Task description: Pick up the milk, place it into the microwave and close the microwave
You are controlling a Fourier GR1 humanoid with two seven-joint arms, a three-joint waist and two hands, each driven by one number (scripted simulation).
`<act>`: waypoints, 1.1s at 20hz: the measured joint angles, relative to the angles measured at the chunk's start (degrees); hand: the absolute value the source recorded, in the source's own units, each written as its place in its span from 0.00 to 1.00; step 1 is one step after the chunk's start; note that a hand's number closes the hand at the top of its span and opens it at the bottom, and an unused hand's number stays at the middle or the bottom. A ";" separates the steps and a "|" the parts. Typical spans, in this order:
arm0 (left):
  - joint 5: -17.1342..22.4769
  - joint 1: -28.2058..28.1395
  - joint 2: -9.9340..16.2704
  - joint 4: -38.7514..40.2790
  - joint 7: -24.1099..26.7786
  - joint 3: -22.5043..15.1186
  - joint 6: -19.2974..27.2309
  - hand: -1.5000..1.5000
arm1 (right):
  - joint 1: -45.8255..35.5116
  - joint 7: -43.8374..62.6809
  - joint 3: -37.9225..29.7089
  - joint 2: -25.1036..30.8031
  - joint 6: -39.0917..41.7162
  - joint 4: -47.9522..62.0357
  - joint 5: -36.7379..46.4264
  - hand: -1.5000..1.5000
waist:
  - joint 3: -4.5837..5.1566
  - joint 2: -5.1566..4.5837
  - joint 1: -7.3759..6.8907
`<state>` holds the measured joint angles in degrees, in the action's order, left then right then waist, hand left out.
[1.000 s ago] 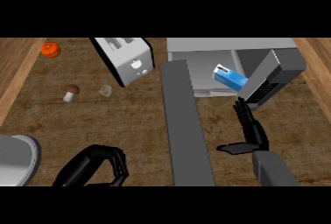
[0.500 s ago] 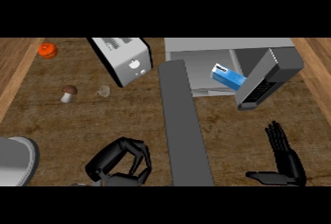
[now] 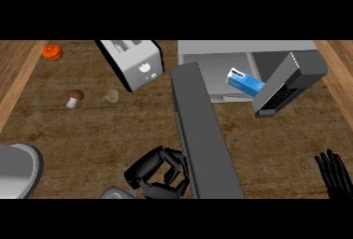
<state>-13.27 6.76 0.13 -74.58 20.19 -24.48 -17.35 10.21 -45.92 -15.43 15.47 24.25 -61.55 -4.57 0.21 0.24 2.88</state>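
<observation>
The blue milk carton (image 3: 245, 83) sits inside the grey box-shaped microwave (image 3: 228, 56) at upper right; its long grey door (image 3: 203, 140) is open, both hands hold nothing: left hand (image 3: 158, 170) curled, right hand (image 3: 335, 172) spread.

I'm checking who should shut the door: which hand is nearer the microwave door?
Left. The right hand is well to the right of the open microwave door, at the view's lower right corner. The left hand sits nearer, right beside the lower end of the long grey door.
</observation>
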 measured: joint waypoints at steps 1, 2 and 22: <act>0.56 1.06 0.06 1.09 -0.21 -1.72 1.26 1.00 | 1.17 0.46 0.57 -0.17 0.24 -2.47 -0.67 0.00 | 0.01 -0.02 0.19; 1.20 1.66 0.09 1.91 -0.73 -3.79 2.59 1.00 | 2.33 1.31 1.08 0.05 1.02 -4.70 -1.66 0.00 | 0.01 -0.03 0.36; 23.00 20.48 1.40 11.25 -9.11 -31.22 37.43 1.00 | 7.99 18.50 9.14 5.31 9.88 -35.44 -18.84 0.00 | 0.06 -1.16 5.03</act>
<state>9.73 27.24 1.54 -63.33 11.08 -55.71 20.07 18.20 -27.42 -6.29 20.78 34.13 -97.00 -23.41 0.27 -0.93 7.90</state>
